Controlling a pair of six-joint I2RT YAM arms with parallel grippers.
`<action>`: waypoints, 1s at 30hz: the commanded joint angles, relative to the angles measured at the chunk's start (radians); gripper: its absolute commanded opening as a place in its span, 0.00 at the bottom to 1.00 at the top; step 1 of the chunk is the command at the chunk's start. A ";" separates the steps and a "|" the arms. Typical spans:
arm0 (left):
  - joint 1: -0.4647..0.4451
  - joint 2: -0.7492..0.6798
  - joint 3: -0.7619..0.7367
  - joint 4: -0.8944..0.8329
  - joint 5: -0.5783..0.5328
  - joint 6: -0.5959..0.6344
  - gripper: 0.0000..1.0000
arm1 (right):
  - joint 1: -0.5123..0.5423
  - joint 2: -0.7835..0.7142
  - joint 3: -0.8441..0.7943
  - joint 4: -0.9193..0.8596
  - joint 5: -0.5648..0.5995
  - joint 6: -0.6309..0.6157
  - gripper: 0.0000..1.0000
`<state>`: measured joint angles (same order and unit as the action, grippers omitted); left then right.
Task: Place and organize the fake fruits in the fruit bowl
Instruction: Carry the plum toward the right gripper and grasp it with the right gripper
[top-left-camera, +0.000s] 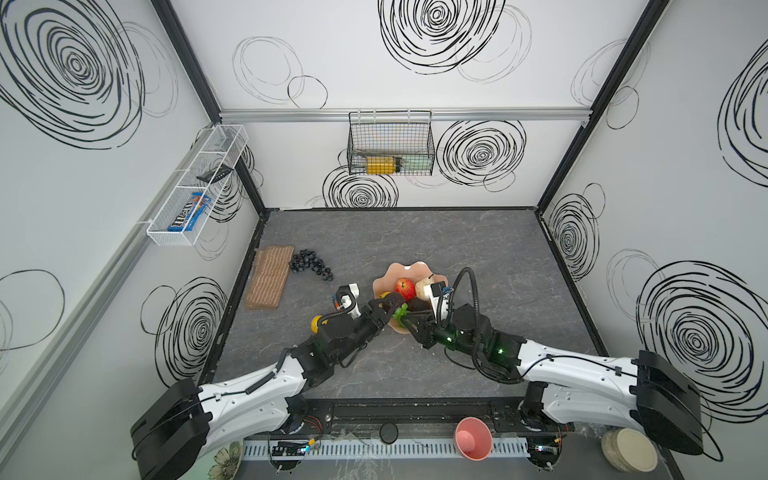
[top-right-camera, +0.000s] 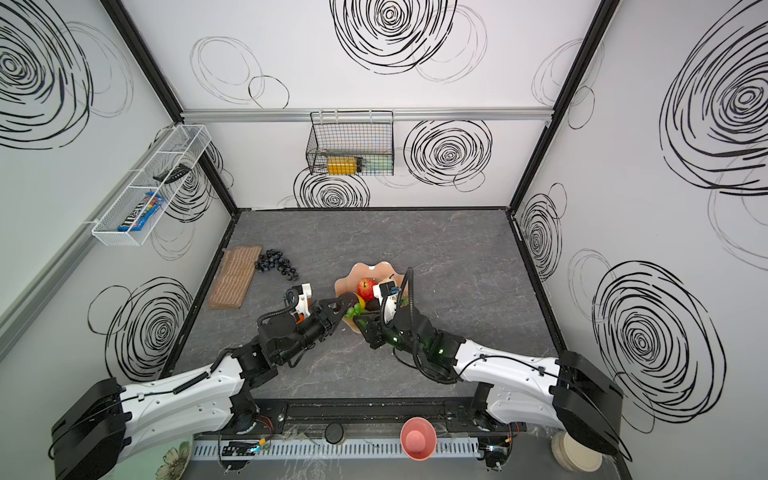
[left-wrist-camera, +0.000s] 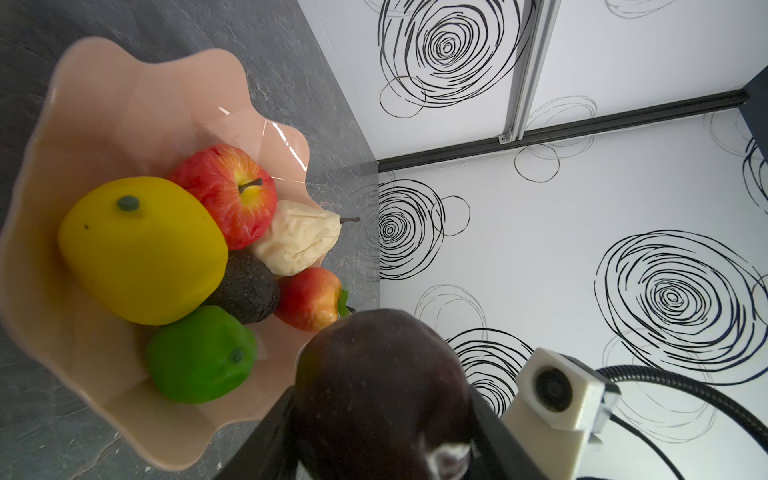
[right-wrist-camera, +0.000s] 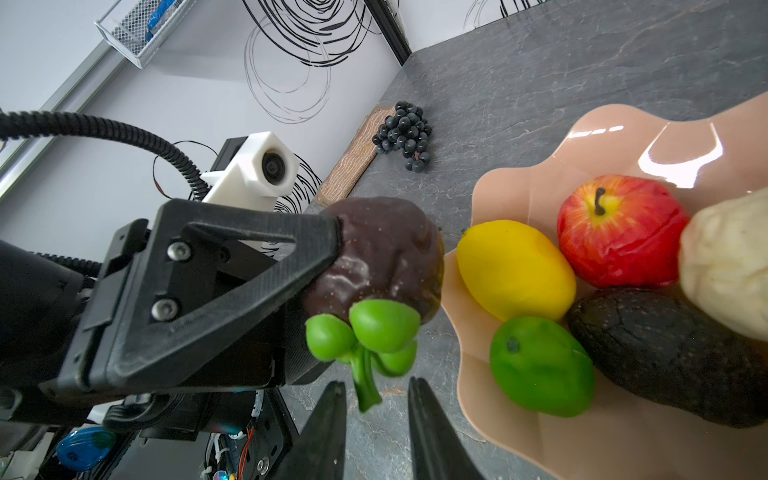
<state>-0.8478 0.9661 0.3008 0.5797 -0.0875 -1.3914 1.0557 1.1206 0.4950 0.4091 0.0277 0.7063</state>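
The peach fruit bowl (top-left-camera: 409, 266) (left-wrist-camera: 124, 104) holds a lemon (left-wrist-camera: 141, 249), red apple (left-wrist-camera: 228, 191), pear (left-wrist-camera: 299, 241), avocado (left-wrist-camera: 249, 291), lime (left-wrist-camera: 199, 353) and strawberry (left-wrist-camera: 307, 299). My left gripper (top-left-camera: 390, 305) (left-wrist-camera: 380, 415) is shut on a dark purple fruit (right-wrist-camera: 386, 249) at the bowl's near-left rim. Its green stem (right-wrist-camera: 365, 386) hangs down between the open fingertips of my right gripper (right-wrist-camera: 376, 384) (top-left-camera: 405, 322), with a gap on each side. The black grape bunch (top-left-camera: 311, 265) lies on the table at far left. A second lemon (top-left-camera: 317, 322) peeks out beside the left arm.
A woven mat (top-left-camera: 269, 276) lies left of the grapes. A pink cup (top-left-camera: 473, 438) and stacked plates (top-left-camera: 629, 455) sit on the front ledge. A black wire basket (top-left-camera: 390, 143) hangs on the back wall, a white one (top-left-camera: 197, 187) on the left wall.
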 joint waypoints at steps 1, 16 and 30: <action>-0.013 0.003 -0.007 0.075 -0.015 -0.016 0.57 | 0.005 0.001 0.030 0.035 -0.005 0.001 0.28; -0.024 0.027 -0.014 0.100 -0.019 -0.009 0.61 | 0.006 -0.010 0.038 0.012 0.000 -0.005 0.11; 0.155 -0.111 0.009 -0.136 0.037 0.175 0.95 | -0.060 -0.058 0.134 -0.208 0.077 -0.018 0.07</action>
<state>-0.7502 0.9215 0.2974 0.5186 -0.0624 -1.3174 1.0294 1.0801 0.5793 0.2779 0.0834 0.6968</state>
